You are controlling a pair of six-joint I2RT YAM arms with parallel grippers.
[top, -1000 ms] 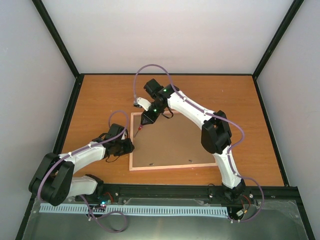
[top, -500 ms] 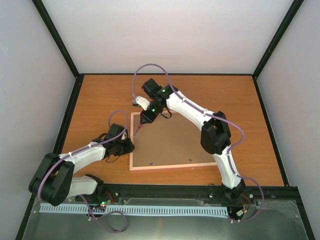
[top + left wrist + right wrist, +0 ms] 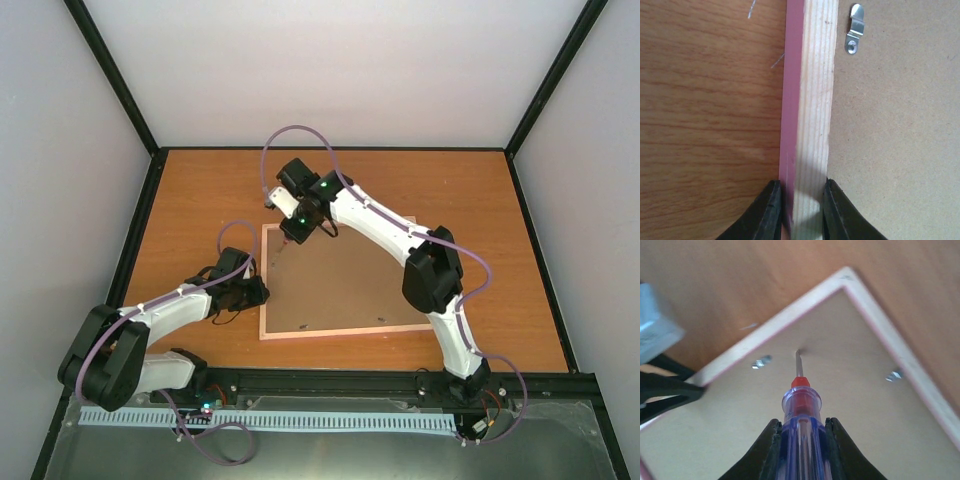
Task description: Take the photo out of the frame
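The frame [image 3: 345, 290] lies face down on the table, brown hardboard back up, with a pale wood rim [image 3: 815, 100] and a thin pink border. The photo is hidden under the backboard. My left gripper [image 3: 262, 292] [image 3: 801, 183] is shut on the frame's left rim, one finger on each side. My right gripper [image 3: 291, 236] [image 3: 801, 429] is shut on a screwdriver [image 3: 801, 402] with a clear blue handle and a red collar. Its tip points down at the backboard near the far left corner, between two metal clips [image 3: 761, 362]. I cannot tell whether the tip touches the board.
A metal turn clip [image 3: 855, 30] sits on the backboard near the left rim, and another clip [image 3: 895, 374] by the far rim. The wooden table [image 3: 200, 200] is enclosed by white walls with black posts.
My right arm has carried the screwdriver a little way toward the frame's far left corner. The left gripper has kept its hold on the rim.
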